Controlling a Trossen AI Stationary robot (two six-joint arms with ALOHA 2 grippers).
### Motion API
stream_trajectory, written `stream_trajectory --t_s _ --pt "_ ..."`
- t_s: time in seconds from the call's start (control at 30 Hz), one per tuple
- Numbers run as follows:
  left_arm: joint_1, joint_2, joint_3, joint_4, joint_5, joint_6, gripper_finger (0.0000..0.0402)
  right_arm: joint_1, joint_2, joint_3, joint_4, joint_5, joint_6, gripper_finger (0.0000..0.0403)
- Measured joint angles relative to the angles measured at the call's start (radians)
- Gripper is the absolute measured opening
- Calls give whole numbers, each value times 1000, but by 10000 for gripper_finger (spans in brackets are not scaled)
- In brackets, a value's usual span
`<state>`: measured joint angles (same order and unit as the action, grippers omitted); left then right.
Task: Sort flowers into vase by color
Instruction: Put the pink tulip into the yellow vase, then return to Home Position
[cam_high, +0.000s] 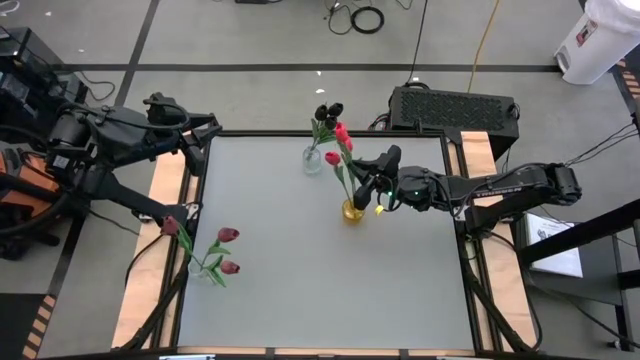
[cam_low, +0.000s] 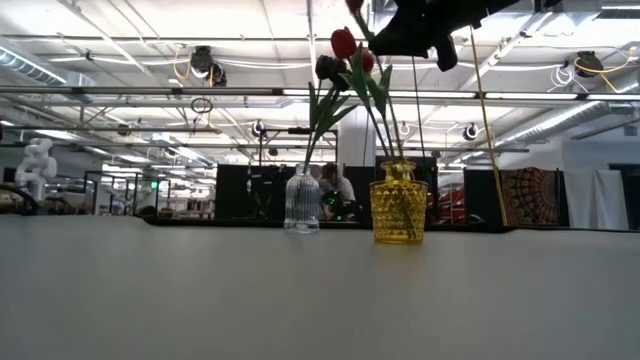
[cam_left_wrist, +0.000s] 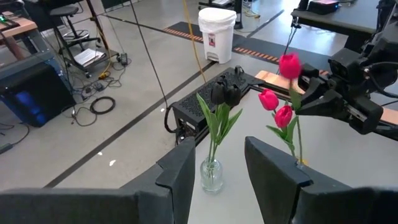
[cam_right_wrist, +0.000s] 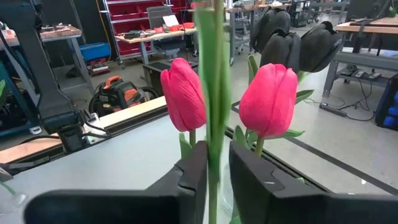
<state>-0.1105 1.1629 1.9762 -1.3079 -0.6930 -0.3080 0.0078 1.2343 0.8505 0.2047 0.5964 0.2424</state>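
Right gripper (cam_right_wrist: 212, 168): we are letting go of a pink tulip's upright green stem (cam_right_wrist: 214, 74) directly above the amber glass vase (cam_high: 352, 211).

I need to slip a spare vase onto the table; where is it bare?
Bare: the table's near right part and the middle strip between the yellow vase and the maroon tulips. Crowded: around the clear vase and right gripper.

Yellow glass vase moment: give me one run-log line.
right gripper: around green stem above yellow glass vase | pink tulips in it | black tulips: clear vase | left gripper: idle, open
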Motion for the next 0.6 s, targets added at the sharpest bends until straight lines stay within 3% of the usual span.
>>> stream_trajectory --t_s 0.6 --pt "0 0 0 0 0 0 148 15 0 1 87 0 -16 134"
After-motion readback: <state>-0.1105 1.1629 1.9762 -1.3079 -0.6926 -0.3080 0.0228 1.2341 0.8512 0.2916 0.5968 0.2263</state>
